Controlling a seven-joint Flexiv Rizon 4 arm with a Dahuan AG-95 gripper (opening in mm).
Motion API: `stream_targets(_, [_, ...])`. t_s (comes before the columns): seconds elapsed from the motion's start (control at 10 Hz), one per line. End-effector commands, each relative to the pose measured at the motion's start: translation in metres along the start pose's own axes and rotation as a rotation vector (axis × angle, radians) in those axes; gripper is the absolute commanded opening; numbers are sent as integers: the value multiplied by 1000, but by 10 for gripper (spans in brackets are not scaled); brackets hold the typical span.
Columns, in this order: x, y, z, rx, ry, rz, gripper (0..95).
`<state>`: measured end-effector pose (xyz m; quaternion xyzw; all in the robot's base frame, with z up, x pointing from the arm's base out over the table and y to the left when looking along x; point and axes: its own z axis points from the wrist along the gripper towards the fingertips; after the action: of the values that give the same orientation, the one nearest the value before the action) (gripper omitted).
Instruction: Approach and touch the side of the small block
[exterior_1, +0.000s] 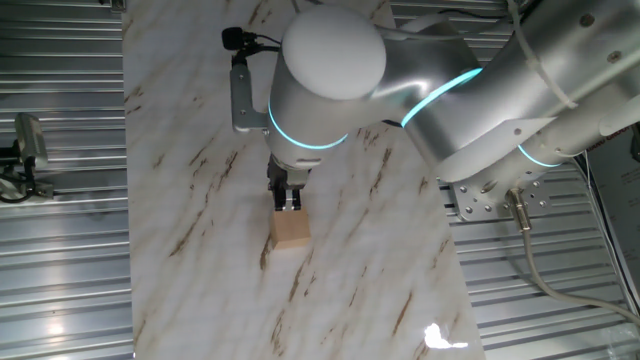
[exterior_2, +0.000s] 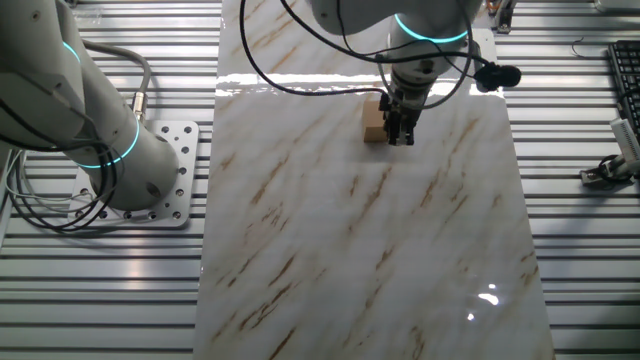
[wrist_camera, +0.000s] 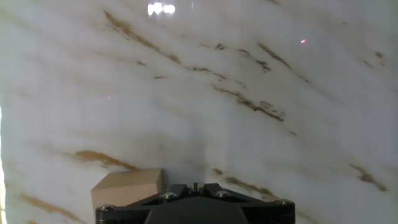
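The small block (exterior_1: 291, 231) is a light tan wooden cube on the marble table top (exterior_1: 200, 250). My gripper (exterior_1: 289, 203) stands upright right beside it, fingertips low at the block's far side, a small gap clear of it. In the other fixed view the gripper (exterior_2: 402, 136) is at the right side of the block (exterior_2: 372, 124). In the hand view the block (wrist_camera: 127, 188) shows at the lower left, next to the gripper (wrist_camera: 194, 186). The fingers are together and hold nothing.
The marble slab is bordered by ribbed metal decking (exterior_1: 60, 260) on both sides. The arm's base plate (exterior_2: 160, 190) sits left of the slab in the other fixed view. A keyboard edge (exterior_2: 625, 80) and a clamp (exterior_2: 610, 170) lie at the far right.
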<state>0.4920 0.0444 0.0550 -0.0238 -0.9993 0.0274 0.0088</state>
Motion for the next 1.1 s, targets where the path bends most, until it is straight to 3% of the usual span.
stream_targets(0.1, [1, -1, -1, -10, 0, 0, 0])
stream_targets(1.1, [5, 8, 6, -10, -19, 10, 0])
